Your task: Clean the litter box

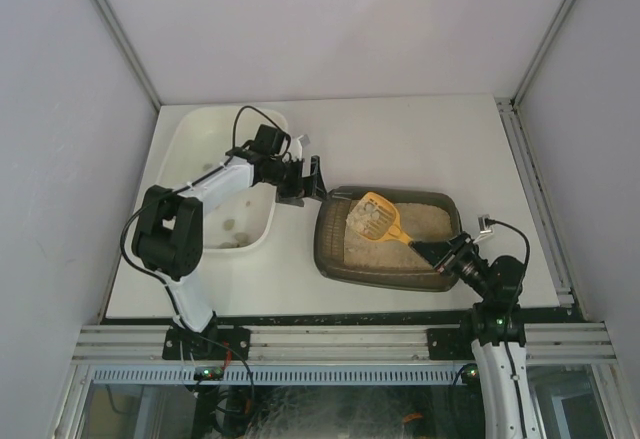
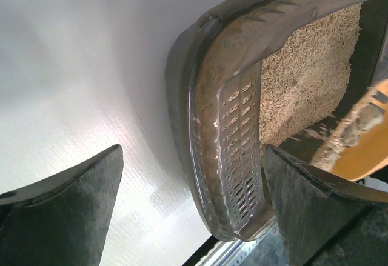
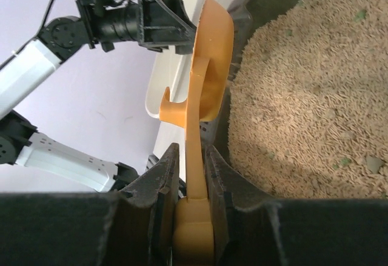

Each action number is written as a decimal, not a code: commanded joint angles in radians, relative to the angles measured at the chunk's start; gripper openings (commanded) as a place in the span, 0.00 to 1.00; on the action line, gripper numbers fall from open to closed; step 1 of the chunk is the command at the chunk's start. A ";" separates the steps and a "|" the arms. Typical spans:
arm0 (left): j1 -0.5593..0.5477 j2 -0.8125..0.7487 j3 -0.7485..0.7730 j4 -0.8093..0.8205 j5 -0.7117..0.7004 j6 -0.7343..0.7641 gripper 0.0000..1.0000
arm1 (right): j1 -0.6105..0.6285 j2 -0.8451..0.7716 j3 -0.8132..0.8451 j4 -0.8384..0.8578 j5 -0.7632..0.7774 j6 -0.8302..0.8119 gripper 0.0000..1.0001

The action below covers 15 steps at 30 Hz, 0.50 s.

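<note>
Right gripper (image 3: 193,157) is clamped on the handle of an orange scoop (image 1: 375,217) raised over the litter box (image 1: 335,259), which sits on the table (image 1: 400,139) right of a white tub (image 1: 190,139), while the left gripper (image 1: 310,181) hangs wide open at the box's left end.

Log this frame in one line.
right gripper: shut on scoop | scoop: over litter | left gripper: open, at litter box rim

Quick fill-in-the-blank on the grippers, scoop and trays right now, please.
The right gripper is shut on the ____ of the orange slotted plastic scoop.
The left gripper stands ____ at the rim of the dark grey-brown rectangular plastic litter box.
The white plastic tub sits to the ____ of the litter box.
Missing: handle; open; left.
</note>
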 commanded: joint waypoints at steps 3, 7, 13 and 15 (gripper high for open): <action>0.005 -0.058 -0.027 0.017 0.000 0.035 1.00 | -0.005 -0.053 -0.016 0.165 0.010 0.141 0.00; 0.005 -0.062 -0.031 0.017 0.000 0.039 1.00 | -0.005 -0.118 -0.070 0.237 0.025 0.233 0.00; 0.005 -0.070 -0.031 0.013 -0.001 0.048 1.00 | -0.006 -0.138 -0.141 0.388 0.032 0.334 0.00; 0.005 -0.071 -0.032 0.008 0.000 0.053 1.00 | -0.006 -0.138 -0.165 0.456 0.041 0.375 0.00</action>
